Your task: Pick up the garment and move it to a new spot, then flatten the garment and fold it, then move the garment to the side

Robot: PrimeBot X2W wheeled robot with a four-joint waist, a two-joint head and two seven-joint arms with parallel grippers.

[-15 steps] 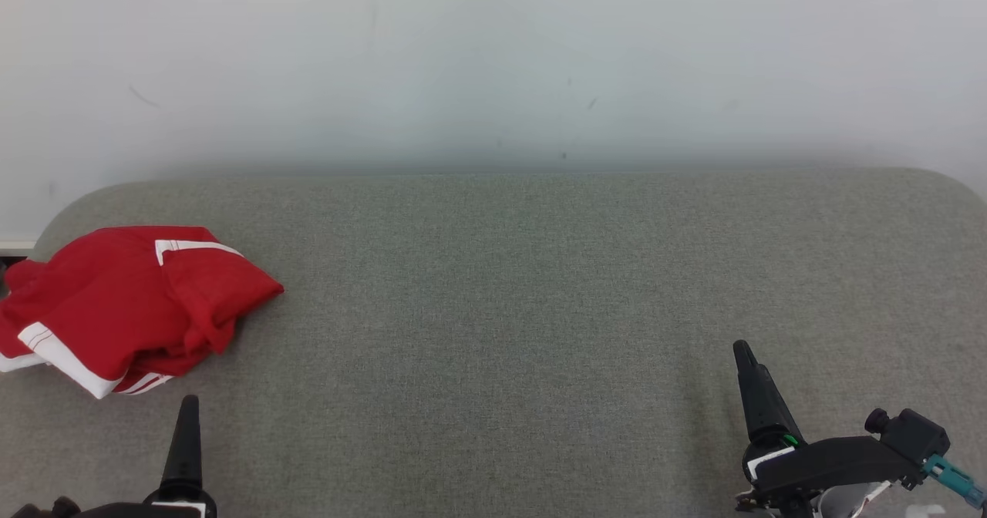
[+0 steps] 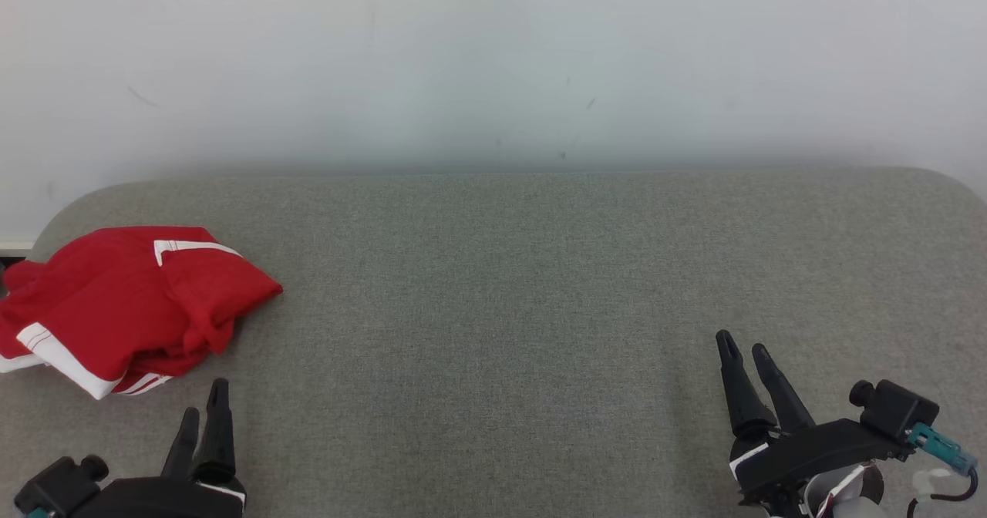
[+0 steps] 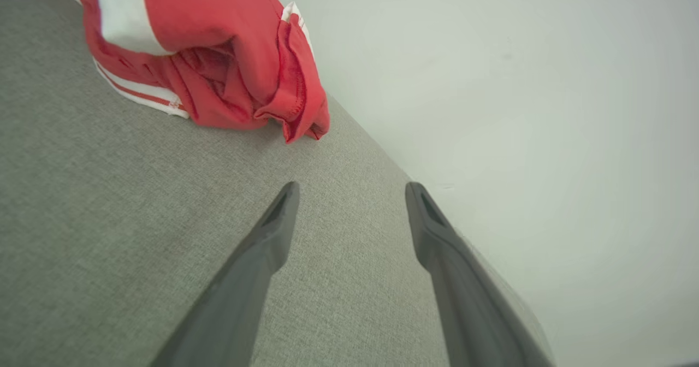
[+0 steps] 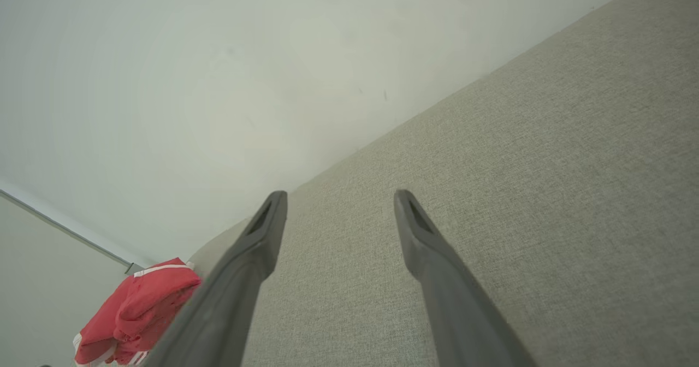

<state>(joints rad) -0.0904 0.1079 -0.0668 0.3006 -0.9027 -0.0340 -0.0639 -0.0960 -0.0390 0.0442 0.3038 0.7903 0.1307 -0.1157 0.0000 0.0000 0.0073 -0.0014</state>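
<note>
Both grippers have turned since half a second ago, so each now shows two fingers where one showed before; the garment (image 2: pixel 131 302) has not stirred. Our left gripper (image 2: pixel 204 398) hangs just short of the heap, not touching it, jaws spread wide and holding nothing. Our right gripper (image 2: pixel 742 342) sits well apart on the other side, equally spread and empty.

We judge the garment, red with white bands, to be light, soft and limp. It lies crumpled at the left end of the table (image 2: pixel 501 287), and it should sag and unfurl once lifted. A raised fold on top or the banded hem at the near edge looks the best place to pinch, and a shallow bite may slip off a single layer.

The table is a grey woven pad with rounded corners, likely grippy enough to drag the cloth. A pale wall (image 2: pixel 493 55) stands close behind, and the broad middle leaves room for spreading.
</note>
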